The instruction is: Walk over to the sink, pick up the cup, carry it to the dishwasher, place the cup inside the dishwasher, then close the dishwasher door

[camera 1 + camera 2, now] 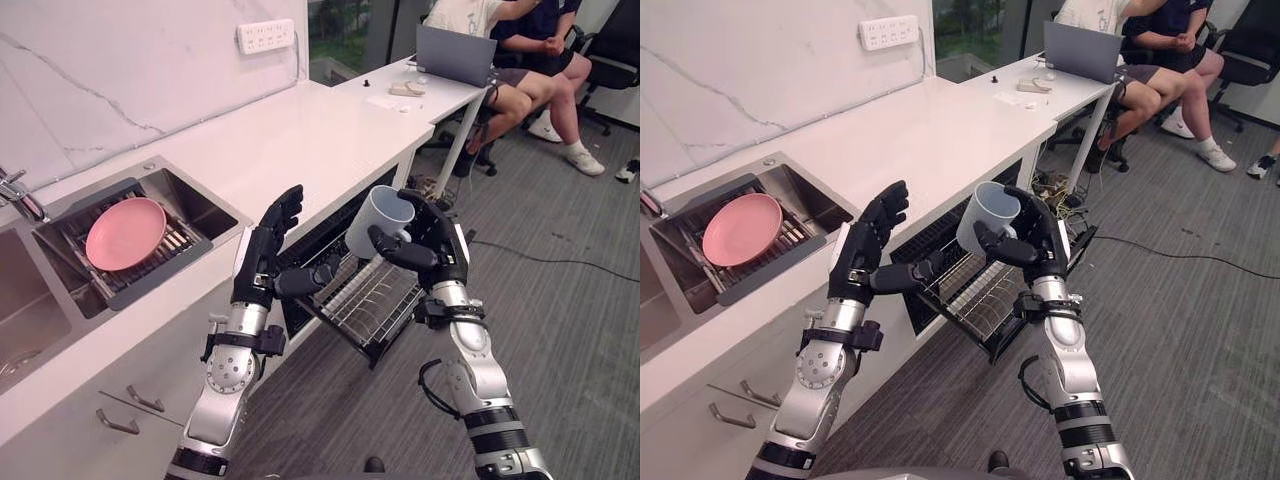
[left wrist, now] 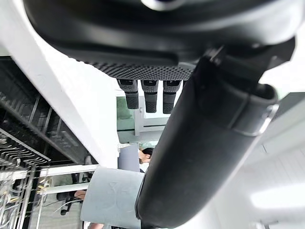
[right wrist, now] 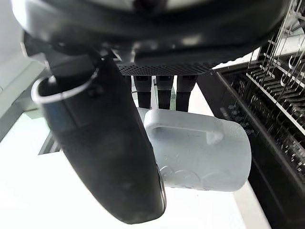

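Note:
A pale grey-blue cup (image 1: 380, 220) hangs in the air above the open dishwasher's pulled-out wire rack (image 1: 375, 300). My right hand (image 1: 432, 245) is shut on the cup, thumb across its front and fingers behind; the right wrist view shows the cup (image 3: 200, 152) and its handle held against the fingers. My left hand (image 1: 270, 250) is open with straight fingers raised, its thumb pointing toward the cup, a short gap left of it, in front of the counter edge. The dishwasher door (image 1: 1025, 325) lies lowered under the rack.
A sink (image 1: 190, 205) to the left holds a pink plate (image 1: 125, 232) on a drying rack. The white counter (image 1: 300, 140) runs back to a desk with a laptop (image 1: 455, 55), where people sit on chairs. Grey floor lies to the right.

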Controlling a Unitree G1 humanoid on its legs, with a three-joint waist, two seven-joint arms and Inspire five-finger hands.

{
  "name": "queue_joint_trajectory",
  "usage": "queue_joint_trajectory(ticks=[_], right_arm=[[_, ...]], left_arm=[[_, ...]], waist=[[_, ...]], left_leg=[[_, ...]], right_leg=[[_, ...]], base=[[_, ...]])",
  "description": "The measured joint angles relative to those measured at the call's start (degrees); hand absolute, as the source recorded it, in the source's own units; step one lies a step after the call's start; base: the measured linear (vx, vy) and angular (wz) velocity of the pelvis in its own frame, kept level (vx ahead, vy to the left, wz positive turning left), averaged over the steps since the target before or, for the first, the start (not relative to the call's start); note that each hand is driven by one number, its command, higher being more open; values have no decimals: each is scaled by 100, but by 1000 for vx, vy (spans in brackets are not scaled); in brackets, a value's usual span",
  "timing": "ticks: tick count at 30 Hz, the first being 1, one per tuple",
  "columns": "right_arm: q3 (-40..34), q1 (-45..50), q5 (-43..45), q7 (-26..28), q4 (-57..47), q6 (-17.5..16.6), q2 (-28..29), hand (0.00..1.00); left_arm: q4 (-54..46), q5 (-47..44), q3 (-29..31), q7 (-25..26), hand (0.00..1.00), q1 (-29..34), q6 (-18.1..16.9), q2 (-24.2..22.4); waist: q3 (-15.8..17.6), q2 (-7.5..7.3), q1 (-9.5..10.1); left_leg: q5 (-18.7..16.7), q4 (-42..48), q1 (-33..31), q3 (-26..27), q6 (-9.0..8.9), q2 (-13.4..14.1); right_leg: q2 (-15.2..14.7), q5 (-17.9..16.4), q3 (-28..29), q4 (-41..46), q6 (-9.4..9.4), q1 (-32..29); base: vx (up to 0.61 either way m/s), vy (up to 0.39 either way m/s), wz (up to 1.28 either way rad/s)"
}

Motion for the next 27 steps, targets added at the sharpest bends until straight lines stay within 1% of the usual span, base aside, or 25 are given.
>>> queue_joint_trajectory(ticks=[2, 3, 4, 5, 7, 8, 9, 10, 12, 13, 14, 15, 18, 21, 22, 27], right_arm=[[4, -109, -278, -1, 312, 5, -188, 30], [5, -220, -466, -13, 624, 11, -334, 30], [1, -445, -720, -72, 1072, 61, -506, 30], [0, -503, -764, -86, 1169, 76, -540, 30], [-4, -1047, -1119, -263, 1914, 187, -800, 30], [-3, -1211, -1199, -311, 2092, 239, -858, 30], [-3, -1483, -1383, -381, 2407, 332, -966, 30], [-4, -1605, -1458, -425, 2529, 378, -1009, 30], [-3, -2164, -1626, -534, 3037, 459, -1169, 30], [-3, -2326, -1673, -562, 3169, 464, -1233, 30], [-5, -2633, -1774, -652, 3407, 502, -1348, 30], [-7, -2894, -1817, -744, 3602, 515, -1452, 30], [-12, -3530, -1958, -929, 4021, 517, -1610, 30], [-16, -4000, -2081, -973, 4497, 536, -1770, 30], [-18, -4133, -2179, -973, 4712, 576, -1786, 90], [-20, -4231, -2262, -958, 5146, 767, -1734, 90]], left_arm=[[91, -107, -10, -45, 90, 157, 1, -24], [242, -192, -19, -72, 90, 224, 0, -30], [488, -297, -15, -96, 90, 267, 2, -31], [545, -317, -11, -103, 90, 266, 3, -31], [927, -447, -7, -127, 90, 264, 17, -33], [988, -489, -1, -126, 90, 274, 36, -31], [1133, -552, 0, -128, 90, 301, 55, -30], [1193, -605, 2, -126, 90, 323, 70, -30], [1371, -731, 59, -117, 90, 483, 74, -26], [1452, -732, 71, -114, 90, 487, 75, -26], [1626, -733, 113, -103, 90, 508, 74, -30], [1817, -735, 149, -37, 90, 503, 72, -30], [2130, -843, 312, 115, 90, 467, 67, -24], [2458, -846, 416, 231, 90, 336, 47, -29], [2605, -846, 478, 279, 90, 269, 47, -30], [3006, -863, 654, 495, 90, 62, 47, -61]], waist=[[33, 6, 3], [65, 19, 8], [227, 49, 19], [282, 60, 22], [691, 143, 95], [797, 166, 123], [983, 236, 175], [1077, 271, 203], [1349, 402, 326], [1396, 444, 337], [1460, 490, 401], [1540, 515, 464], [1801, 537, 491], [1944, 545, 573], [2031, 544, 622], [2093, 535, 750]], left_leg=[[4, 32, -171, -45, 5, -12], [11, 83, -325, -104, 16, -23], [21, 163, -484, -205, 32, -37], [21, 189, -513, -234, 33, -38], [19, 443, -945, -453, 39, -29], [19, 511, -1055, -499, 39, -20], [24, 615, -1246, -609, 45, -18], [24, 658, -1303, -649, 46, -16], [40, 779, -1548, -736, 70, -11], [46, 822, -1636, -781, 80, -16], [63, 880, -1779, -826, 103, -29], [76, 924, -1866, -852, 118, -40], [97, 1101, -2099, -964, 142, -47], [209, 1113, -2335, -1043, 149, -69], [242, 1112, -2367, -1064, 150, -70], [367, 1059, -2557, -1121, 123, -65]], right_leg=[[-15, 9, -43, 1, 12, -127], [-29, 23, -104, 2, 28, -228], [-47, 38, -202, 5, 40, -290], [-50, 39, -227, 6, 40, -294], [-60, 62, -427, 85, 30, -531], [-59, 64, -466, 122, 27, -600], [-59, 69, -572, 166, 21, -709], [-60, 68, -607, 197, 21, -742], [-70, 67, -677, 334, 21, -950], [-79, 67, -718, 364, 21, -1006], [-97, 66, -751, 437, 21, -1136], [-114, 62, -771, 498, 21, -1212], [-154, -9, -883, 730, -1, -1402], [-217, -57, -942, 971, -11, -1693], [-225, -71, -961, 1038, -24, -1744], [-244, -127, -1019, 1233, -77, -2000]], base=[[-30, -12, 12], [-26, -25, 30], [-19, -21, 32], [-40, -17, 42], [-108, -16, 41], [-122, -28, 40], [-74, -23, 33], [-90, -19, 30], [-96, -2, 21], [-102, 14, 24], [-101, 25, 20], [-99, 27, 17], [-136, 20, 19], [-113, 3, 16], [-104, 3, 14], [-51, -3, 8]])
